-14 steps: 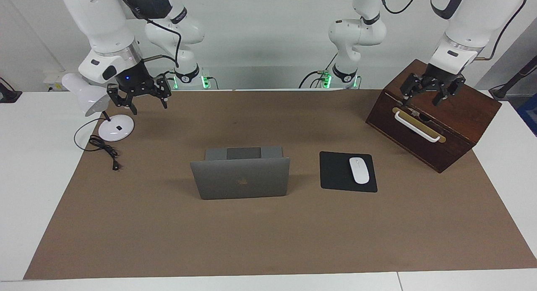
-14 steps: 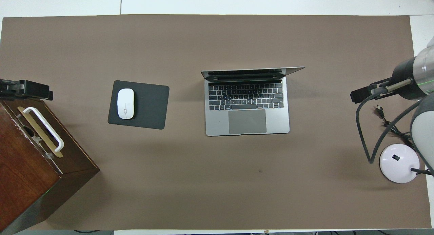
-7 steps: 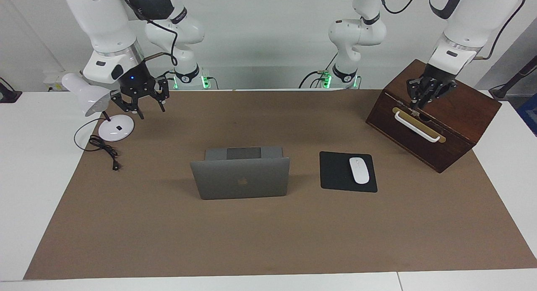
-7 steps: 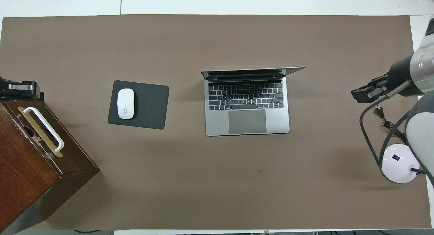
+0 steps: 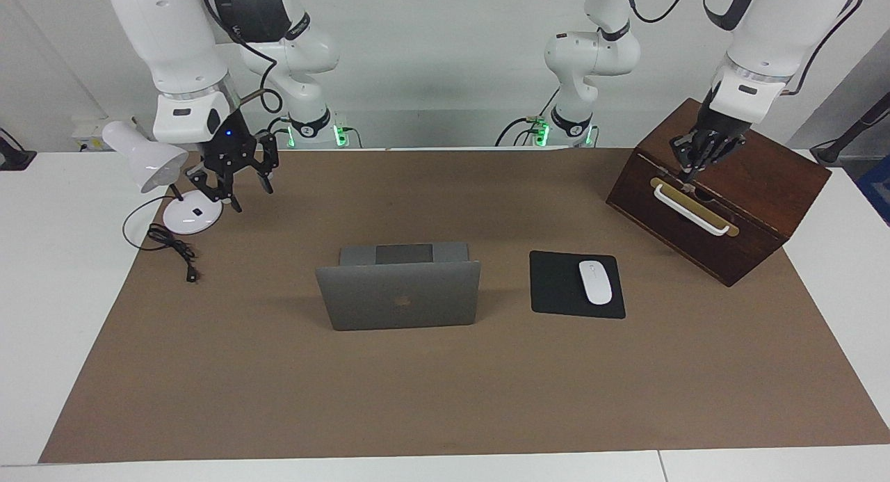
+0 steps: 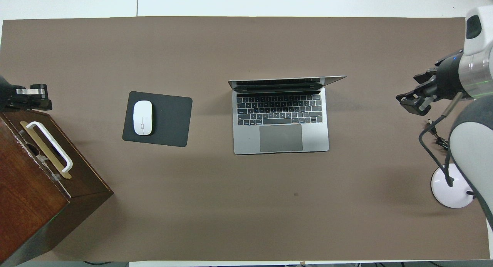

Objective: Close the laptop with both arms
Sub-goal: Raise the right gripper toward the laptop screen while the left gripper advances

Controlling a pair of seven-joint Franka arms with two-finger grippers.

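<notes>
Over the wooden box (image 5: 723, 190), the left pincer (image 5: 697, 161) looks narrow, while the right pincer (image 5: 233, 179) gapes wide, empty.

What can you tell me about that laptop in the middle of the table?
The laptop is thin, silver-grey and looks metal, with a faint logo on its lid. It stands open on the brown mat, lid about upright, showing black keys and a grey trackpad. The mouse pad lies beside it. Nothing touches it.

Wooden box (image 6: 34, 190) cut by overhead view's edge.
</notes>
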